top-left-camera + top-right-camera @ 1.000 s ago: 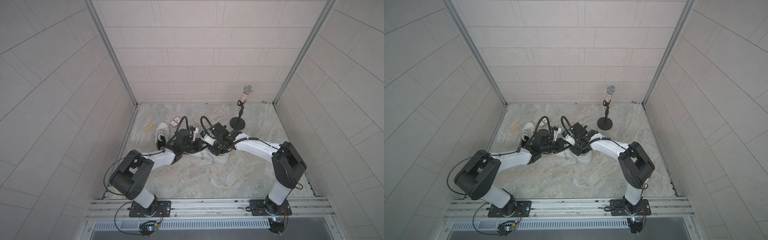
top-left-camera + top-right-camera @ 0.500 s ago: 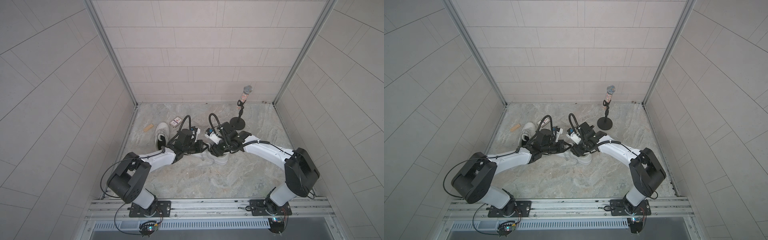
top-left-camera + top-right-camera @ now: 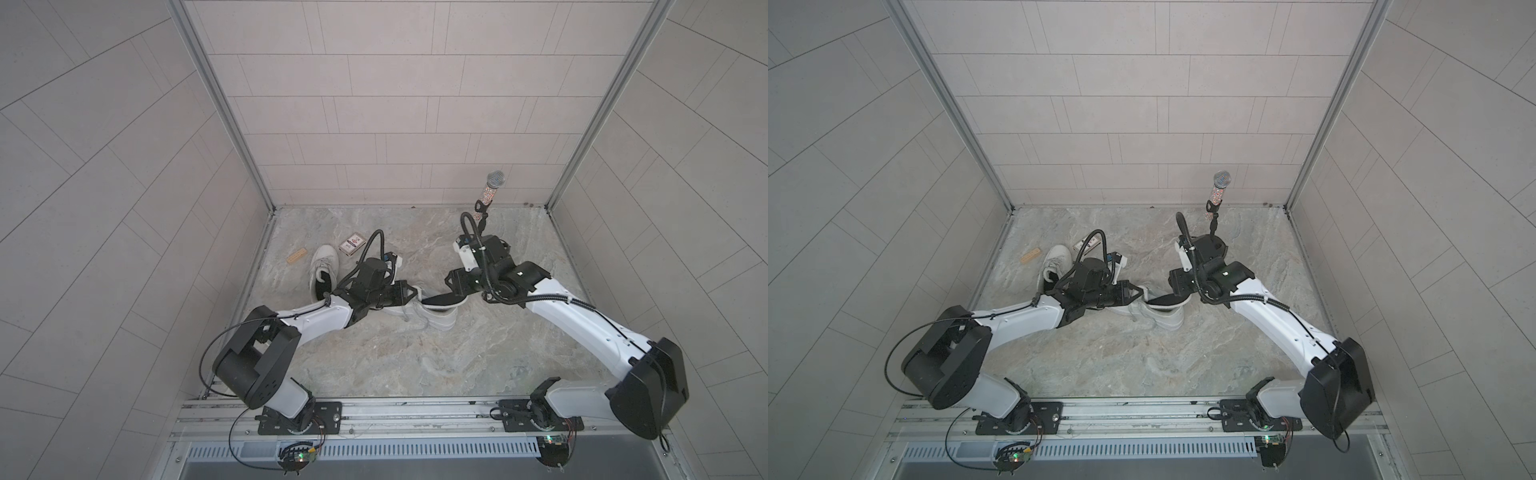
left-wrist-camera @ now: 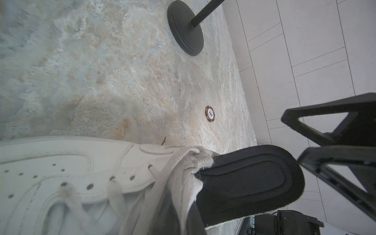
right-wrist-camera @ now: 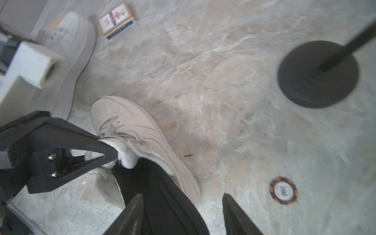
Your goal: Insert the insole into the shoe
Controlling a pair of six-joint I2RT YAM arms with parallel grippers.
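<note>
A white shoe (image 3: 434,322) lies on its sole on the stone floor, mid-scene in both top views. My left gripper (image 3: 417,294) is shut on the shoe's tongue (image 4: 183,173) and holds it up. The black insole (image 4: 250,183) has its front end inside the shoe's opening under the tongue; its heel end sticks out, raised above the floor. My right gripper (image 5: 181,213) stands open just behind that heel end. One finger (image 5: 132,213) is over the insole (image 5: 158,193) and its partner is over bare floor. Neither finger grips the insole.
A second white shoe (image 3: 322,270) lies behind my left arm, with a card box (image 3: 352,243) and a wooden block (image 3: 296,256) near it. A microphone stand (image 3: 490,195) rises at the back right. A poker chip (image 5: 283,190) lies on the floor beside the shoe.
My right gripper has opened, let go of the insole and drawn back to the right, away from the shoe. My left gripper has kept its grip on the tongue.
</note>
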